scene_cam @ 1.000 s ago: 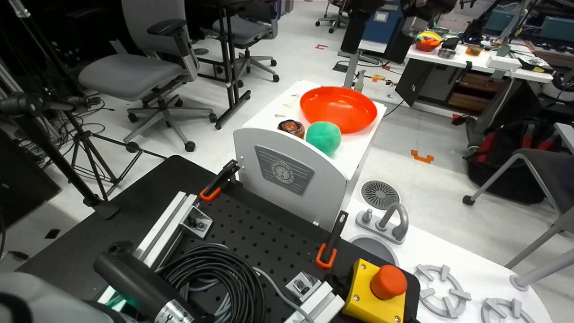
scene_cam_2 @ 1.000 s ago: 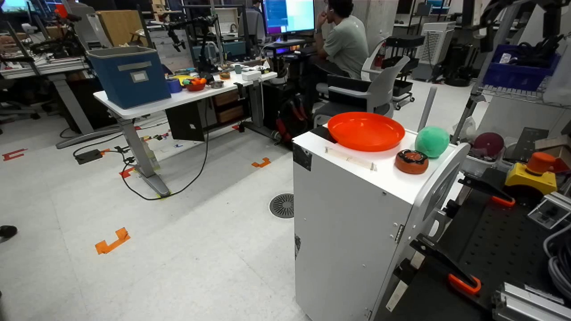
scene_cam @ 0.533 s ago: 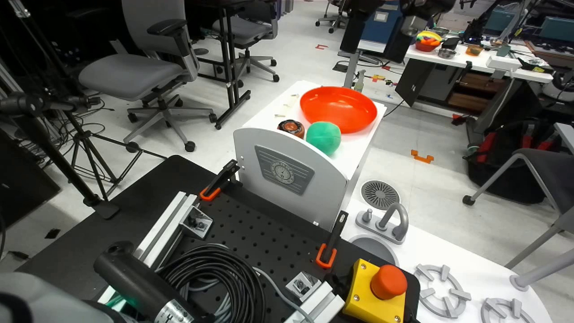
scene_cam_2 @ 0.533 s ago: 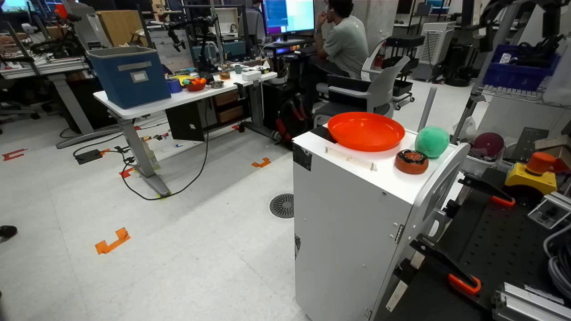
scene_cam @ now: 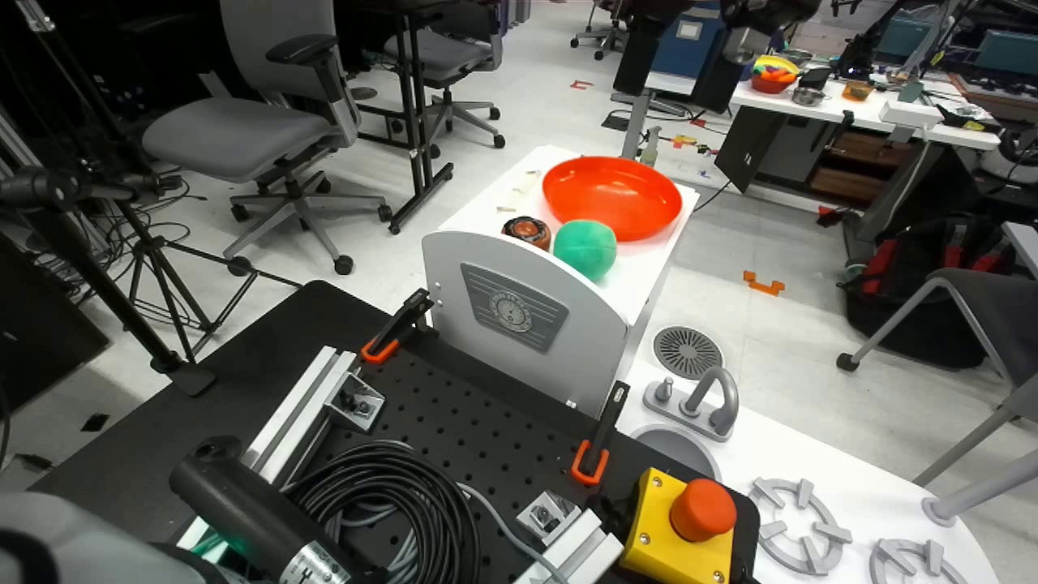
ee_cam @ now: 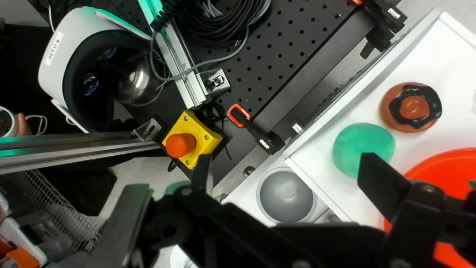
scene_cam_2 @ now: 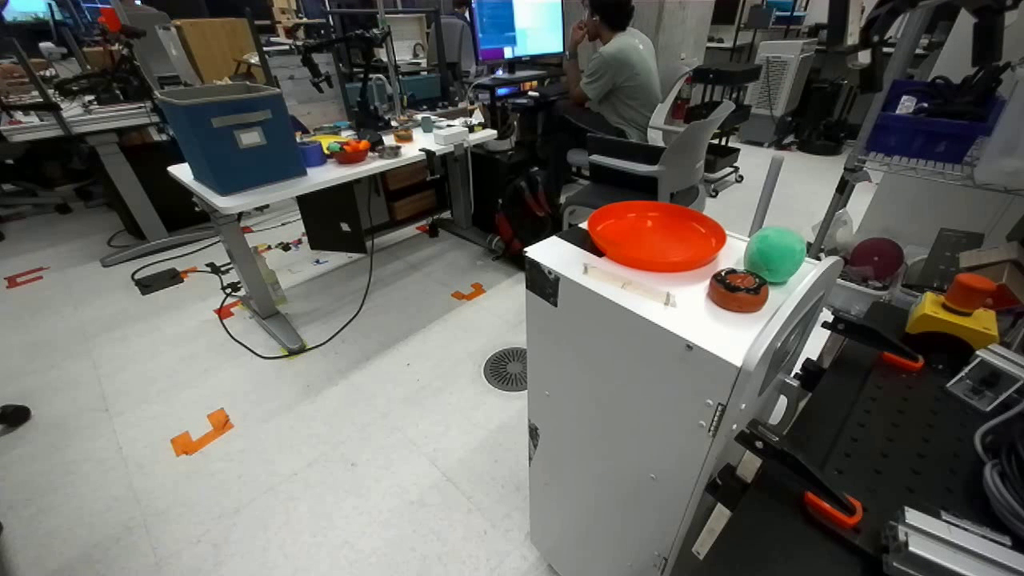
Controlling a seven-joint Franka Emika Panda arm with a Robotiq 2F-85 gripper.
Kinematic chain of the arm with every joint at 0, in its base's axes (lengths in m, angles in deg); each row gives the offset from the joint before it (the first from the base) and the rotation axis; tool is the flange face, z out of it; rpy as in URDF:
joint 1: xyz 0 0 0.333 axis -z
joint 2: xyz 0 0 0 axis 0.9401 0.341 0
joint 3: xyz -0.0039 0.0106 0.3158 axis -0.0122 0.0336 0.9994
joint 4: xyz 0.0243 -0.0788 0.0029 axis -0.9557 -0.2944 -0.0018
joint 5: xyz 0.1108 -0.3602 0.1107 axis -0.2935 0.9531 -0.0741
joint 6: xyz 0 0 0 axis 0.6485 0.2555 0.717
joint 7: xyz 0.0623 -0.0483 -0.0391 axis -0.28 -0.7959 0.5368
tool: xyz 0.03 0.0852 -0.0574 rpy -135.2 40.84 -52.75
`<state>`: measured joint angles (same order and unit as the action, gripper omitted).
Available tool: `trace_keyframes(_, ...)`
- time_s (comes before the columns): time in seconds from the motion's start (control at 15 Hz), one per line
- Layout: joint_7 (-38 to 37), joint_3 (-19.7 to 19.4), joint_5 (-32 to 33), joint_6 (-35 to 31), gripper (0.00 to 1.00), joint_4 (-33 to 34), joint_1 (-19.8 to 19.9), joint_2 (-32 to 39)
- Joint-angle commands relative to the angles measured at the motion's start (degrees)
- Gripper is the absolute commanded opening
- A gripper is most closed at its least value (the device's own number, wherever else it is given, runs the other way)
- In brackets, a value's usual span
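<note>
A: Where is the gripper point(scene_cam: 671, 93)?
B: Up high, at the top of the frame in an exterior view. Its two fingers are wide apart.
A: What things are close by?
B: The green ball point(ee_cam: 360, 147). In the wrist view, the finger at the right of the frame hides a bit of it, but the ball sits well below.
A: What is the ball on?
B: The white cupboard point(scene_cam_2: 632, 416). In the wrist view, the ball is right of the middle. The brown toy point(ee_cam: 411, 108) with a black ring is just beside it, a bit higher up the frame.
A: And the red bowl point(ee_cam: 453, 168)?
B: Near the ball, at the right edge.
A: What else?
B: A yellow box point(ee_cam: 199, 130) with a red button point(ee_cam: 180, 145), left of the middle. A round gray sink point(ee_cam: 273, 199) is low in the middle.
</note>
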<state>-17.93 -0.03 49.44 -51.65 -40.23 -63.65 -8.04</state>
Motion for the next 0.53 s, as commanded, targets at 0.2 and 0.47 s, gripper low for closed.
trace_keyframes(0.2,-0.7,0.5,1.0,3.1,1.0,1.5,0.0,0.4)
trace_keyframes(0.47,1.0,0.3,0.0,3.2,1.0,1.4,-0.1,0.3)
